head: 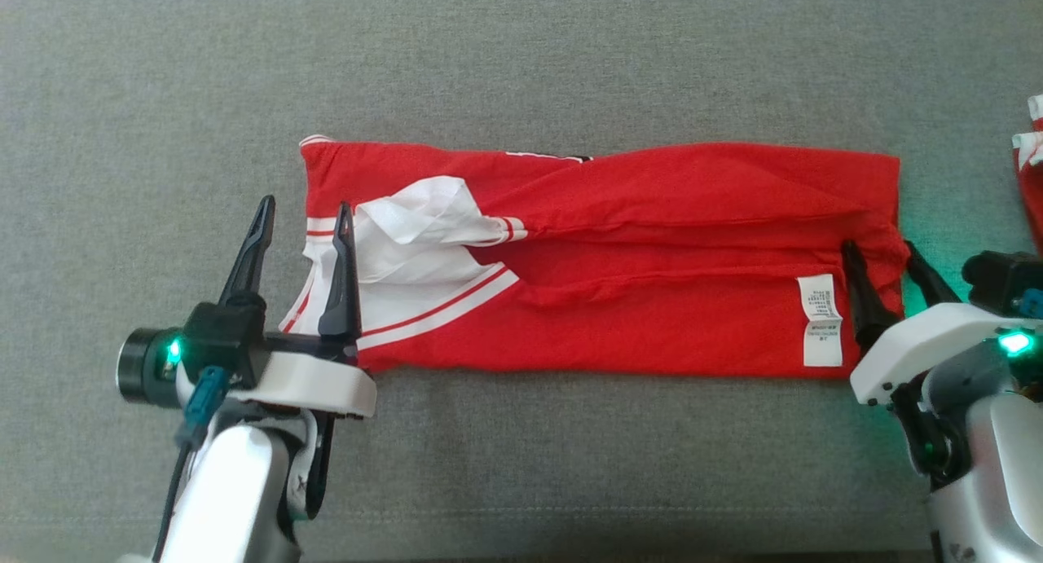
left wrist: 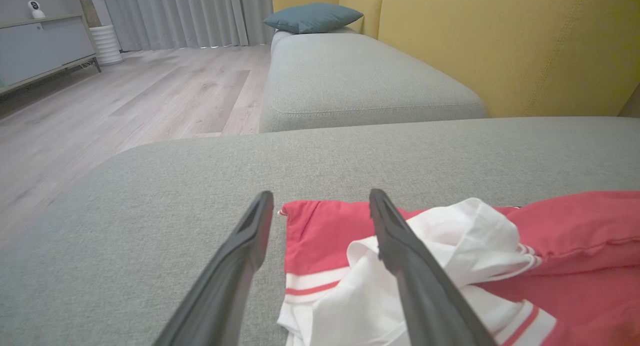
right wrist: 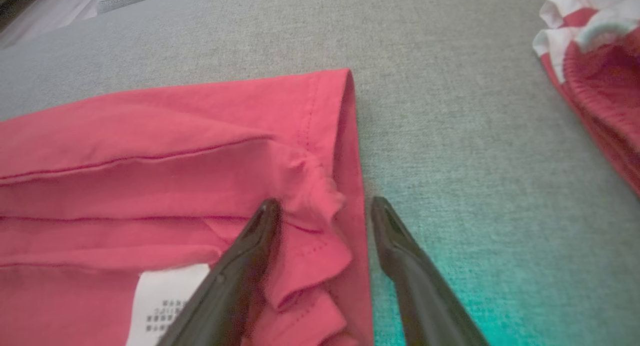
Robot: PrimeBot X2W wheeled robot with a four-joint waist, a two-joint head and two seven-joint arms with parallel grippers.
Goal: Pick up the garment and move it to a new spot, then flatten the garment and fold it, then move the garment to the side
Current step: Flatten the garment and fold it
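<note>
Holding both pairs of jaws spread wide, pinching nothing.

Looking down from the head: finding the long folded red cotton garment with white striped trim [head: 652,221] lying flat across the grey woven sofa seat [head: 521,58], running from left of centre almost to the right side. Seeing the left gripper [head: 305,203] straddling the garment's left edge, one finger hanging over crumpled white fabric and the other over bare grey weave. Seeing the right gripper [head: 878,247] straddling the right hem, just beside the white printed care label [head: 820,318]. Catching, at the far right edge, part of a second red-and-white cloth item [head: 1031,156] lying well apart from the garment.

Looking along the left fingers: showing them parted, with the red corner and its white stripes lying between. Not telling whether either tip is touching cloth. Adding surroundings missing from the head view: a yellow upholstered backrest [left wrist: 500,45], a second grey seat cushion [left wrist: 350,80], a teal pillow [left wrist: 310,16], a pale wooden floor [left wrist: 150,95], grey curtains [left wrist: 175,15] and a low grey cabinet [left wrist: 40,50].

Looking along the right fingers: showing them parted astride the stitched hem, one over bunched red folds and the other over bare weave tinted green. Revealing the stacked hem layers close up, far plainer than from above. Showing the label at the bottom edge and the second cloth item at the upper right.
</note>
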